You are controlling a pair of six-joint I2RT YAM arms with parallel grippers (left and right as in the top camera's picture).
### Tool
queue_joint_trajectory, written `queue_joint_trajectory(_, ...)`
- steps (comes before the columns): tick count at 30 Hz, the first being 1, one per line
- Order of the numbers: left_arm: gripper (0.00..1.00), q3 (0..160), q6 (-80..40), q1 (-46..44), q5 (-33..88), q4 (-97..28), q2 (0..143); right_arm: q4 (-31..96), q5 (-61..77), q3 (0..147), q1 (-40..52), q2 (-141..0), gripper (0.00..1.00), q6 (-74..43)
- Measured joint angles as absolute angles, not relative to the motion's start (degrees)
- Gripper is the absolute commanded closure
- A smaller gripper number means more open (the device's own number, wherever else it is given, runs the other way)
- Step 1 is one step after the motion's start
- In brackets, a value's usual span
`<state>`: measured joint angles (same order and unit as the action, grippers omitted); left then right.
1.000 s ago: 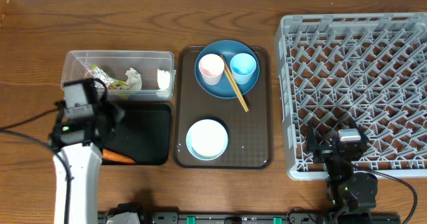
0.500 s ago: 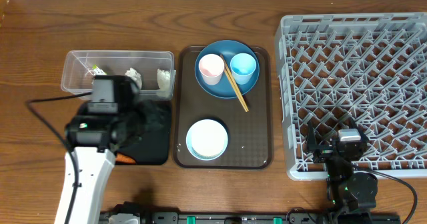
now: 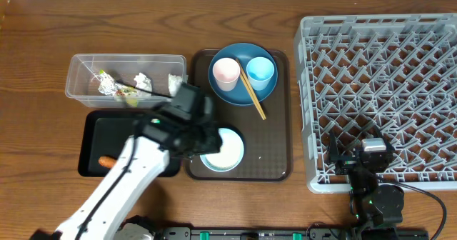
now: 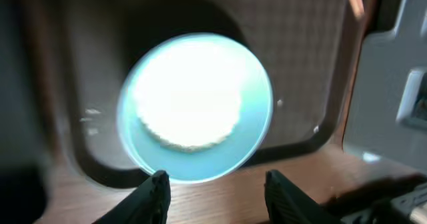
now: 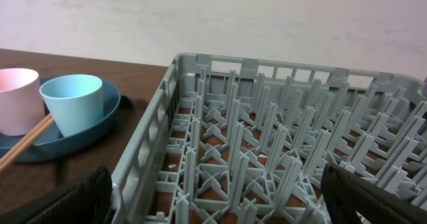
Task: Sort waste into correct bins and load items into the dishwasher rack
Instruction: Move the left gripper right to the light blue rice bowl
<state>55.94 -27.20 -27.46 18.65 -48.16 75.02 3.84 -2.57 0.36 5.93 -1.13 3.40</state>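
Rice (image 4: 190,97) lies as a white, grainy mound with a ragged edge in the pale blue bowl (image 4: 257,127), a smooth round dish (blurred in the left wrist view). The bowl sits at the lower middle of the brown serving tray (image 3: 278,126), whose surface has a fine woven texture. The left gripper (image 4: 217,179) hangs right above the bowl. Its two dark fingers are parted wide with nothing between them. In the overhead view the white arm covers the bowl's left edge.

On the upper part of the serving tray sits the round blue plate (image 3: 243,93), carrying the pink cup (image 3: 226,72) and the blue cup (image 3: 260,70). The two wooden chopsticks (image 3: 253,97) slant from the plate down onto the tray.

At upper left, the clear tub (image 3: 127,56) holds crumpled paper wads (image 3: 143,81) and the foil wrapper (image 3: 118,90) (its print too small to read). Just below, the shallow black tray (image 3: 107,136) holds the orange carrot (image 3: 106,161) near its lower left corner.

The grey dishwasher rack (image 3: 378,68) fills the right side, a moulded plastic grid of upright pegs. The right gripper (image 5: 213,207) rests at its lower edge, dark fingers spread to both lower corners of its own view and holding nothing.
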Motion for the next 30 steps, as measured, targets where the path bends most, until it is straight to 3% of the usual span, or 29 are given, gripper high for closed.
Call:
queue_joint_trajectory(8,0.52,55.9,-29.7,-41.5,10.4,-42.1,80.9,3.8,-2.6,0.4,5.9,-1.1,0.01,3.4)
queue_joint_trajectory(15,0.51,55.9,-32.4,-46.7,3.7,-39.9,83.2,3.8,-2.6,0.4,5.9,-1.1,0.01,3.4)
queue_joint_trajectory(16,0.45,55.9,-33.0,-47.1,2.7,-39.7,83.5,3.8,-2.6,0.4,5.9,-1.1,0.01,3.4)
queue_joint_trajectory(18,0.12,55.9,-33.5,-47.4,1.5,-38.7,83.8,3.8,-2.6,0.4,5.9,-1.1,0.01,3.4)
queue_joint_trajectory(22,0.07,55.9,-34.8,-47.7,0.1,-36.6,84.0,3.8,-2.6,0.4,5.9,-1.1,0.01,3.4)
queue_joint_trajectory(24,0.09,55.9,-35.0,-47.7,-0.4,-36.2,84.0,3.8,-2.6,0.4,5.9,-1.1,0.01,3.4)
queue_joint_trajectory(27,0.44,55.9,-35.5,-47.7,-0.6,-35.9,84.0,3.8,-2.6,0.4,5.9,-1.1,0.01,3.4)
queue_joint_trajectory(30,0.58,55.9,-36.5,-47.8,-0.9,-35.9,84.0,3.8,-2.6,0.4,5.9,-1.1,0.01,3.4)
